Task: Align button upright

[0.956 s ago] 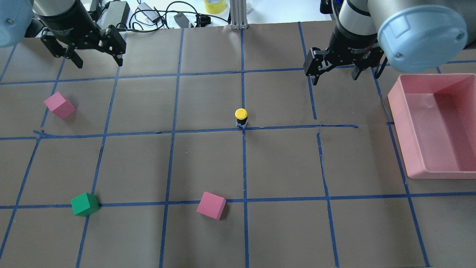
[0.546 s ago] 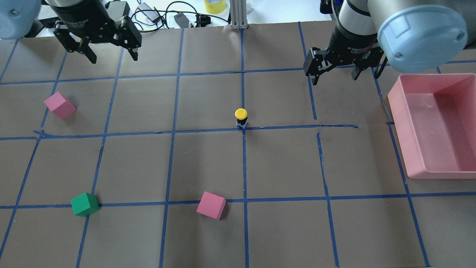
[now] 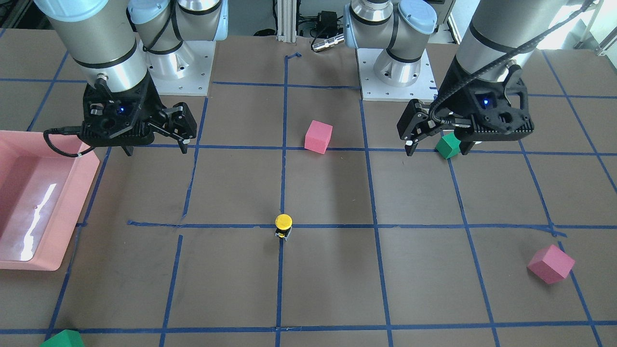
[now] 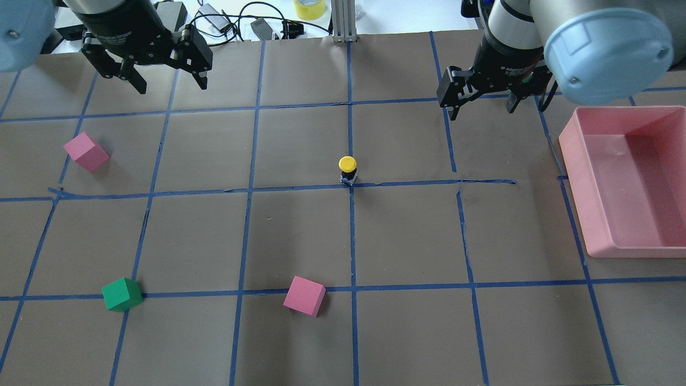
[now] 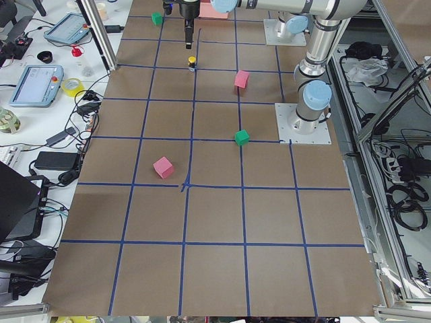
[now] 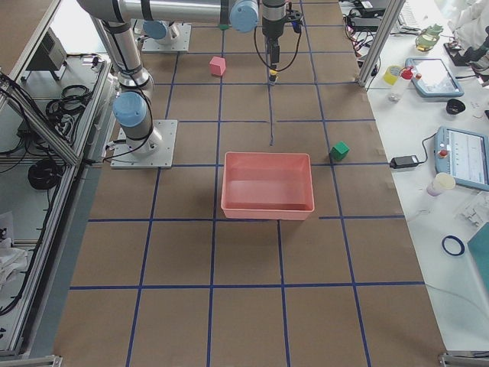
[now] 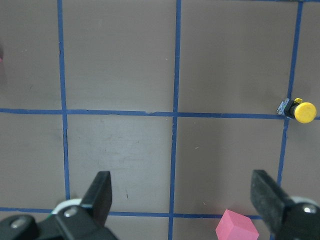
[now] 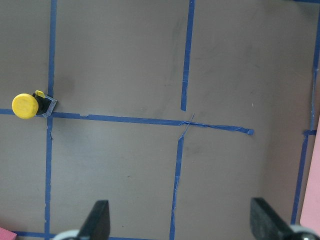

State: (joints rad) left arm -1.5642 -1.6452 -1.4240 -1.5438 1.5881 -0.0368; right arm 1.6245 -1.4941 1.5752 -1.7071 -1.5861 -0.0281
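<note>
Left gripper (image 4: 172, 86), wide open and empty, has shifted a little sideways along the far side of the bench (image 4: 300, 230) in the overhead view; the right gripper (image 4: 482, 111), also wide, hardly moved. The front view shows the button (image 3: 283, 226) upright on a tape crossing. In both wrist views it is well apart from the fingers, so the task looks finished.

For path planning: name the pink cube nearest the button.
The robot-side pink cube, just left of the button's gridline; the other pink cube sits far left.
</note>
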